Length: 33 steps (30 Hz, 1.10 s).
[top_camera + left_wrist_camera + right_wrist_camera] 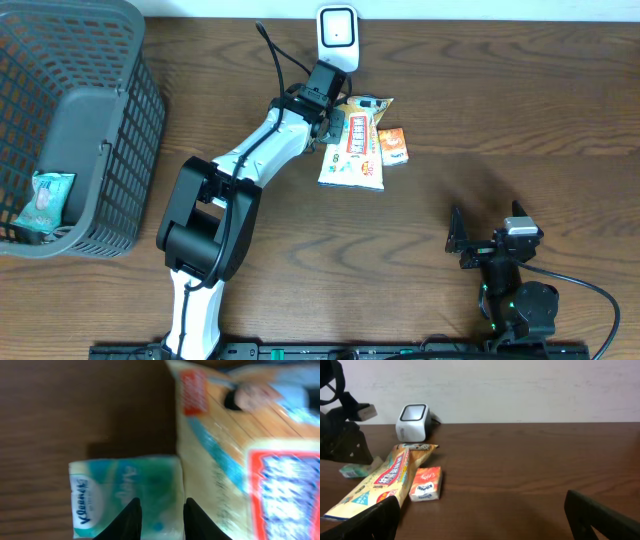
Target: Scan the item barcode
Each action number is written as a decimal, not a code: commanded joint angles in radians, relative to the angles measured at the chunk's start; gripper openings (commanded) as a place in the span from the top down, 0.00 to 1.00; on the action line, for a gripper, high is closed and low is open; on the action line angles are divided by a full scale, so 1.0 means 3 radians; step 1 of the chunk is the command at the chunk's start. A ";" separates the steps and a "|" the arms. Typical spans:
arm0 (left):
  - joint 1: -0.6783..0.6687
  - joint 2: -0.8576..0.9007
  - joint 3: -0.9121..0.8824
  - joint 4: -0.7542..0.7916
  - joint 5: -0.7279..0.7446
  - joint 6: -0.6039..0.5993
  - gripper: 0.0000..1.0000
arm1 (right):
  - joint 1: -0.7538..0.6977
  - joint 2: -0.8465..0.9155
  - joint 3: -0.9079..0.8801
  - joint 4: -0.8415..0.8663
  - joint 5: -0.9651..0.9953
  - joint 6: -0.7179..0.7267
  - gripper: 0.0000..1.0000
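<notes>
brown wood table (480, 120). green-and-white kleenex pack (125, 485) flat on the wood near the top middle of the table, close to the white scanner (337, 35) and directly under the left gripper (159, 520). along one edge of it, a long yellow snack packet (240, 460) with red and blue print, touching or just beside; hard to say which, wrist view blurred. left arm (260, 150) stretched from the near edge towards the scanner. black fingers (131, 520) a narrow gap apart, tips low over the near part of the pack, green wrapper showing between them; cannot tell whether pinching the wrapper or merely poised on it. small orange packet (393, 146) just beside the snack packet, on its right. right gripper (482, 510) well apart at the near right of the table, jaws spread wide, gripping nothing. grey mesh basket (110, 150) at the far left, a second pale green pack (48, 200) inside against its near wall.
</notes>
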 commanded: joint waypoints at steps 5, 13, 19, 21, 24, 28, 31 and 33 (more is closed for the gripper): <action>0.0034 -0.0125 0.0050 0.0144 -0.0502 0.0070 0.71 | -0.0019 -0.0004 -0.0009 -0.0013 0.0027 -0.0004 0.01; 0.0164 -0.0786 0.0150 0.0371 -0.0505 0.0186 0.35 | -0.0019 -0.0004 -0.0009 -0.0013 0.0027 -0.0004 0.01; 0.0649 -0.1459 0.0150 0.0627 -0.0507 0.0474 0.29 | -0.0019 -0.0004 -0.0009 -0.0013 0.0027 -0.0004 0.01; 0.0913 -0.1662 0.0150 0.0668 -0.0506 0.0469 0.25 | -0.0019 -0.0004 -0.0009 -0.0013 0.0027 -0.0004 0.01; 0.1377 -0.1888 0.0149 0.0638 -0.0507 0.0469 0.23 | -0.0019 -0.0004 -0.0009 -0.0013 0.0027 -0.0004 0.01; 0.2000 -0.1980 0.0149 0.0351 -0.0525 0.0284 0.11 | -0.0019 -0.0004 -0.0009 -0.0013 0.0027 -0.0004 0.01; 0.2411 -0.1934 0.0137 -0.0070 -0.0847 -0.0175 0.09 | -0.0019 -0.0004 -0.0009 -0.0013 0.0027 -0.0004 0.01; 0.2639 -0.1867 0.0097 -0.0292 -0.1049 -0.0356 0.09 | -0.0019 -0.0004 -0.0009 -0.0014 0.0027 -0.0004 0.01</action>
